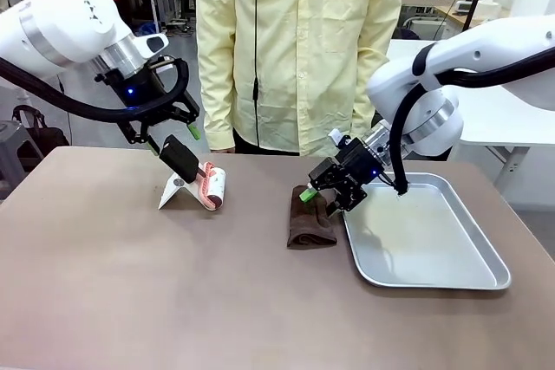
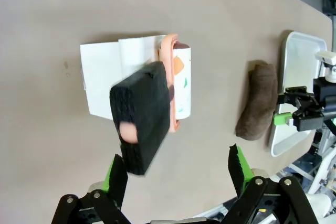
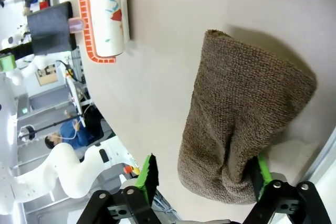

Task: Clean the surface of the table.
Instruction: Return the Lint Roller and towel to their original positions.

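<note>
- The table (image 1: pixel 130 301), with its matte taupe-brown top, spans the front view's lower part from 9 o'clock to 3 o'clock.
- My left gripper (image 1: pixel 173 139) hangs above the table at about 10 o'clock, fingers spread and gripping nothing; in the left wrist view, the green pads (image 2: pixel 116 174) stand wide apart.
- A lint roller (image 1: pixel 211 185) with a black handle lies just below my left gripper, its roll resting on a white sheet (image 1: pixel 176 190). The handle tilts up toward the fingers; I cannot tell whether it touches them.
- My right gripper (image 1: pixel 323 200) sits at the table's centre, fingers spread. In the right wrist view, the brown cloth (image 3: pixel 241 124) lies between them.
- A silver tray (image 1: pixel 451 276) rests at 4 o'clock, just beside the cloth.
- A person in a yellow shirt (image 1: pixel 295 49) stands at 12 o'clock.
</note>
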{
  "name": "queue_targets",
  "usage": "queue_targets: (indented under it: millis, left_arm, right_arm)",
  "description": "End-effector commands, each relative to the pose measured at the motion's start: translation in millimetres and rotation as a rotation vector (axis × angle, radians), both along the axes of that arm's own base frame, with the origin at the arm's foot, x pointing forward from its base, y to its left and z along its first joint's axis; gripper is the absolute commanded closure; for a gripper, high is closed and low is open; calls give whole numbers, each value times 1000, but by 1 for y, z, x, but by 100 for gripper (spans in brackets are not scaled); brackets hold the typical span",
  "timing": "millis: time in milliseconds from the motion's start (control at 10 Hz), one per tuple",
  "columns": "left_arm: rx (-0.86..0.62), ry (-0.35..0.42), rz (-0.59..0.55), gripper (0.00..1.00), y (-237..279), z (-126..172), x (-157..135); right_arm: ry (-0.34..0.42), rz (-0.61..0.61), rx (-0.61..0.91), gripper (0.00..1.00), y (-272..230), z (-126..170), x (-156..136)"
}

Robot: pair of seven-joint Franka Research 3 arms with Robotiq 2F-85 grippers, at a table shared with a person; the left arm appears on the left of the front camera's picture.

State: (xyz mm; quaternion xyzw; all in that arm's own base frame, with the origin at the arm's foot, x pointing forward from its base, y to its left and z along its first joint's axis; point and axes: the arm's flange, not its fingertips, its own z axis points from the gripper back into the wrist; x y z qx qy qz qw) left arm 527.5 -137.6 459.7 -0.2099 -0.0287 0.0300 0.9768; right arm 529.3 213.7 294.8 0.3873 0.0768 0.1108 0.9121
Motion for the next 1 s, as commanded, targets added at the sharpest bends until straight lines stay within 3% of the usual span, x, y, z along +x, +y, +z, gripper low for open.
queue_targets:
  millis: [0, 500, 700, 900]
  left_arm:
    - [0, -28, -17, 0, 2, 13, -36]
    - [-125, -131, -119, 0, 31, 55, -128]
    - [-284, -194, -246, 0, 64, 68, -175]
    - [-510, -277, -182, 0, 116, 62, -208]
  right_arm:
    - [-17, 19, 40, 0, 2, 0, 5]
    - [-85, 26, 218, 0, -22, 18, -16]
    - [-89, 46, 344, 0, -45, 33, -36]
    - [-40, 123, 528, 0, -76, 50, -66]
